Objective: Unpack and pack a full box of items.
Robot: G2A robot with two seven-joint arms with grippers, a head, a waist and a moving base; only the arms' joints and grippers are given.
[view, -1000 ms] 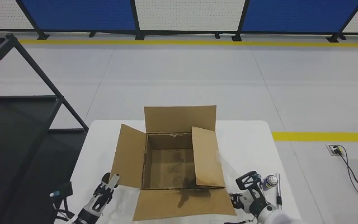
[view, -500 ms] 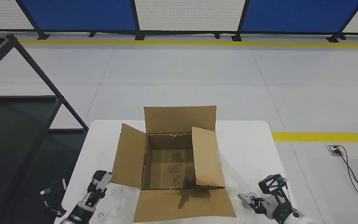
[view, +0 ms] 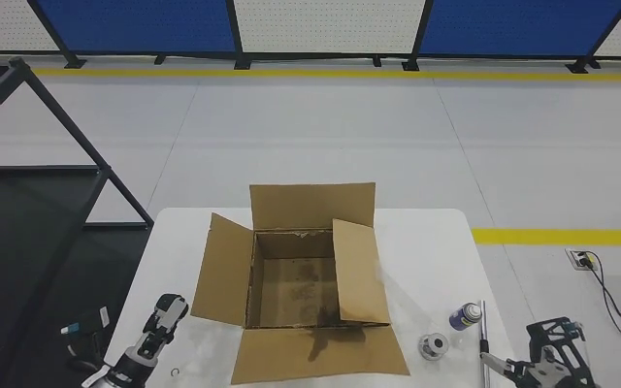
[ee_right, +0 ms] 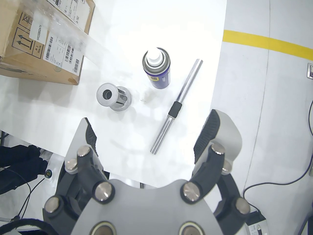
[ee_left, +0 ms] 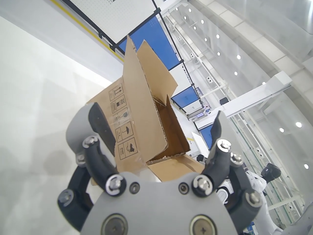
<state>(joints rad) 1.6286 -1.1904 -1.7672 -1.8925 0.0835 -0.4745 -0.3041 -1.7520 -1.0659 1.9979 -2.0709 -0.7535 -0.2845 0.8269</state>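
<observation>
The right end effector (ee_right: 151, 121) hangs over the near right corner of the worktop (ee_right: 159, 13), fingers spread wide with nothing between them. The left end effector (ee_left: 156, 113) is raised at the near left, also spread and empty, facing the box's outer wall.

Just beyond the right end effector lie three items, none touching another. A steel rod (ee_right: 176, 106) with a black band at mid-length lies flat near the worktop's right edge. A flanged metal sleeve (ee_right: 113, 96) shows its bore. A blue spray can (ee_right: 156, 68) stands upright between them with its white nozzle on top.

Farther off, mid-worktop, the cardboard box (view: 359, 272) has all four flaps open. Its floor is bare but stained, so it is probably empty, though the near wall may hide a strip.

Unpacking looks finished, and packing should start with these three. Grip the can around its body, not the nozzle. The rod is round and will roll, so close across it at the black band to keep it level. The right flap leans in over the opening, so bring each item down from above, clear of it.
</observation>
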